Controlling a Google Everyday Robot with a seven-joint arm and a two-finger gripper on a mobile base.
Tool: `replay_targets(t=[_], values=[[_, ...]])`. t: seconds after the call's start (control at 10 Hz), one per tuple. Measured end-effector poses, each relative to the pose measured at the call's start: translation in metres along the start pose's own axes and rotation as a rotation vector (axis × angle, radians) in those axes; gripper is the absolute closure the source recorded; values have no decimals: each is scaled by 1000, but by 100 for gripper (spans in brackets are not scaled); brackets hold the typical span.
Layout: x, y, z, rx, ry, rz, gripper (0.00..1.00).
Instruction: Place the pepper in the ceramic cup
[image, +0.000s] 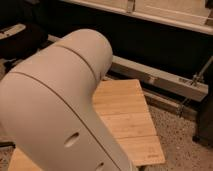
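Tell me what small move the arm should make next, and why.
Probably swing the arm aside: its white link fills most of the view, hiding the gripper, pepper and ceramic cup; only the right part and a small lower-left corner of the wooden table show.

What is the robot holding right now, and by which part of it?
Cannot tell. The gripper is out of view; the big white arm fills the picture, and no pepper shows.

Light bamboo table (127, 112) made of slatted panels, speckled floor (182, 137) beside its right corner, grey metal rail (160, 80) running diagonally behind it below a dark wall, pale ledge (165, 15) across the top, dark chair (17, 32) at upper left
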Motion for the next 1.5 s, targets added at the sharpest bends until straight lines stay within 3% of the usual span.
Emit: replay_targets(t=[0.5,0.7,1.1,1.5], values=[[-4,-11,11,2,1,16,20],[-5,-14,13,1,-6,29,34],[-9,-3,17,-35,-19,33,73],[-17,18,17,-84,-34,9,73]])
